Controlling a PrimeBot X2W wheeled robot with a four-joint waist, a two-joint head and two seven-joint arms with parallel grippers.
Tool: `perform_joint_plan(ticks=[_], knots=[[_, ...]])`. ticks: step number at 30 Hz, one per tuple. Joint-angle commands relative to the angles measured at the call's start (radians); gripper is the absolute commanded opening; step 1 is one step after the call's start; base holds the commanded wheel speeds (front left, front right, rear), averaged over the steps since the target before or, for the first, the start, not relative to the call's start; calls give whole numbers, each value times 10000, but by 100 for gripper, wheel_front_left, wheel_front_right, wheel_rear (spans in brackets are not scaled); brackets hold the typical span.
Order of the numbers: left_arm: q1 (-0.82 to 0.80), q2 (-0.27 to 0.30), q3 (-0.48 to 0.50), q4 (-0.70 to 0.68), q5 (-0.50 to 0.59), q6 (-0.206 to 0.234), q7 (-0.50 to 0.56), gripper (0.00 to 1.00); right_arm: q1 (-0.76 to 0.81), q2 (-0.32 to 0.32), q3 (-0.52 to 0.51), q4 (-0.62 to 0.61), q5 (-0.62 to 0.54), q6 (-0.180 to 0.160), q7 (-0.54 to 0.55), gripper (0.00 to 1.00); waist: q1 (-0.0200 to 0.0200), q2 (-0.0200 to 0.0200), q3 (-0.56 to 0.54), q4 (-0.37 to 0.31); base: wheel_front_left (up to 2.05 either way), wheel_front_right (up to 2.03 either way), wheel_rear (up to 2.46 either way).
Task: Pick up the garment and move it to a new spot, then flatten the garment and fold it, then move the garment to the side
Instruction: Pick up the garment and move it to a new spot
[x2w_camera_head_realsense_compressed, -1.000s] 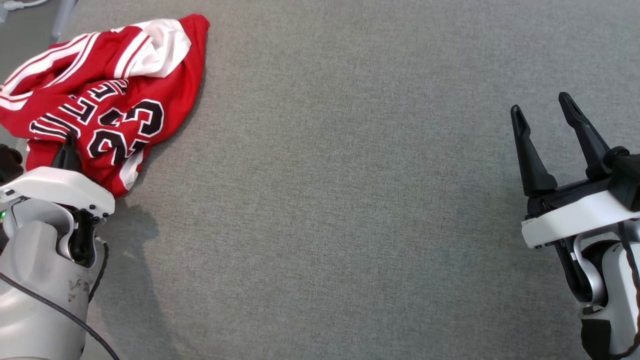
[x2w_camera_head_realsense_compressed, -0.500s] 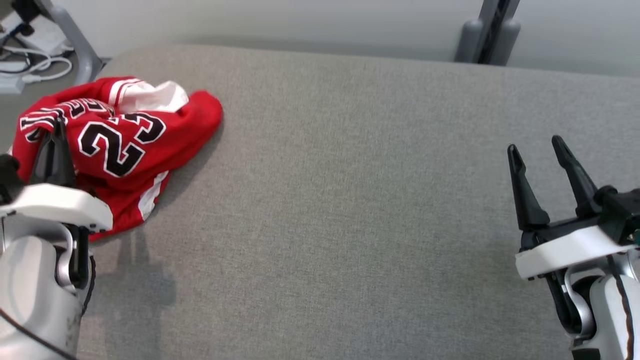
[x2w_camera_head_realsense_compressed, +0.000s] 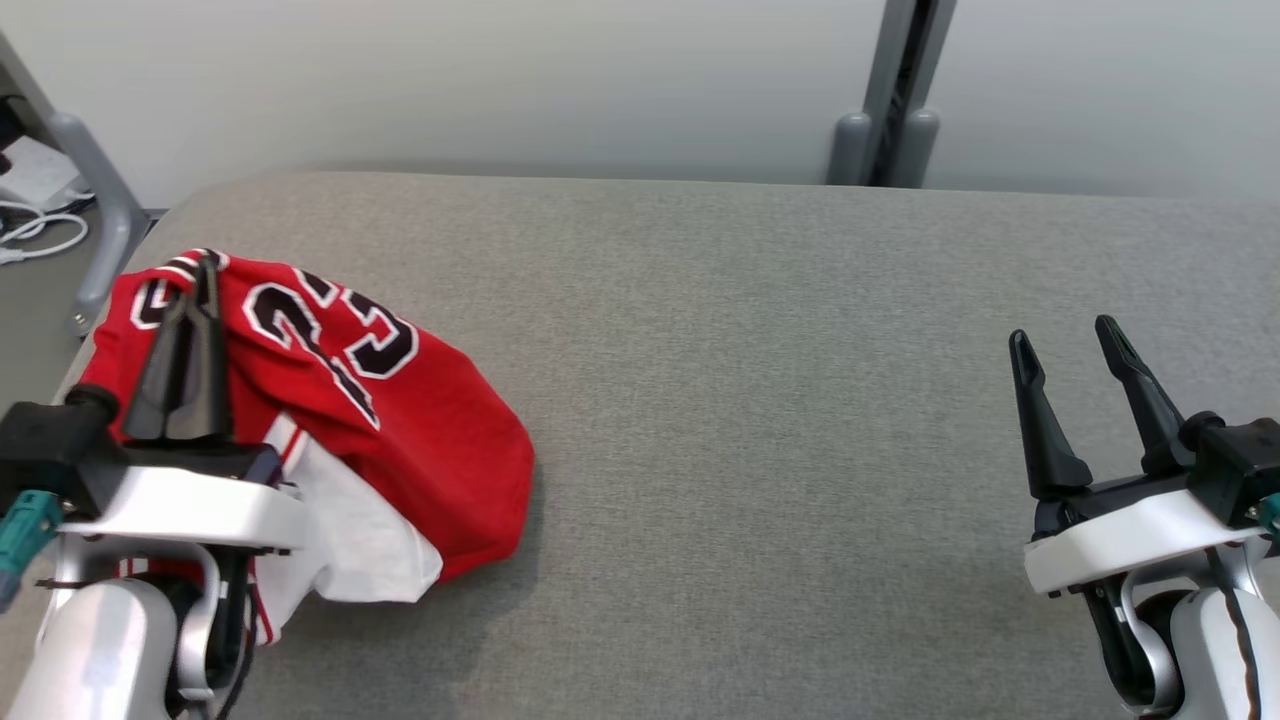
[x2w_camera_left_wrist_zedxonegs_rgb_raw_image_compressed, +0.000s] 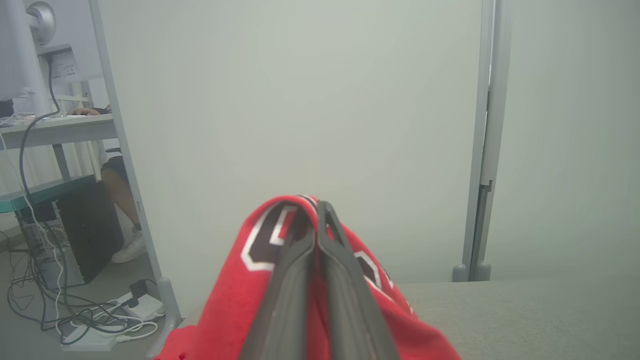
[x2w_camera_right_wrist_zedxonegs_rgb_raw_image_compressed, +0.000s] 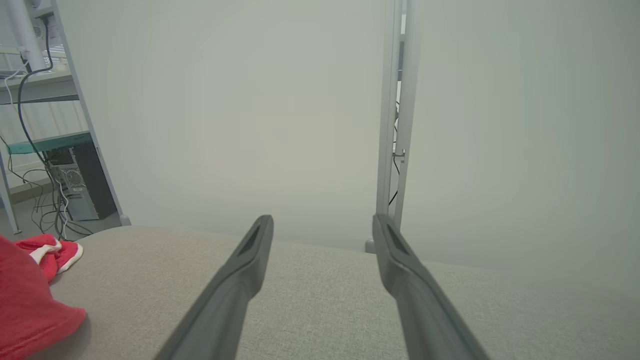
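holding a raised fold of the red garment (x2w_camera_head_realsense_compressed: 420, 440) in the clenched left gripper (x2w_camera_head_realsense_compressed: 205, 275) by the table's (x2w_camera_head_realsense_compressed: 750, 400) left edge, bulk draping rightward onto it. well apart by the right edge, with the right gripper (x2w_camera_head_realsense_compressed: 1062, 333) spread and empty; likely a rightward carry.

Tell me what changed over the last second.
The left gripper finished closing on the red jersey and raised it, so the cloth now drapes from it instead of lying heaped. The head camera tilted up too. The right gripper stayed open and empty over the grey surface.
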Motion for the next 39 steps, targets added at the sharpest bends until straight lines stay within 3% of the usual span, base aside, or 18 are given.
perform_joint_plan(ticks=[1,7,13,21,30,32,33,39], knots=[[48,2,-77,-234,72,16,40,0,82,-15,-12,-32,60,-3,-9,100,0,0,-20,-164,0,0,0],[-304,-336,-1030,-891,243,-232,445,0,1,68,51,-106,53,-3,-19,100,0,0,34,-941,0,0,0],[-886,-883,-2153,-525,286,-762,686,0,-144,203,164,-147,114,-3,-90,100,0,0,322,-2027,0,0,0],[-1488,-1638,-3792,772,562,-1449,998,0,-353,379,57,-22,199,-3,-308,100,0,0,1217,-3269,0,0,0],[-1734,-1959,-4509,2574,425,-2018,1105,0,-620,525,72,347,283,-3,-670,100,0,0,1754,-3854,0,0,0],[-1801,-2009,-4537,2826,384,-2036,1016,49,-677,548,89,435,300,-3,-727,100,0,0,1799,-3887,0,0,0],[-1821,-2032,-4536,2914,340,-2063,956,99,-701,556,80,469,300,-3,-750,100,0,0,1806,-3884,0,0,0],[-1683,-2137,-4337,2753,165,-1842,549,100,-729,582,-56,619,142,-3,-791,100,0,0,1628,-3585,0,0,0]])
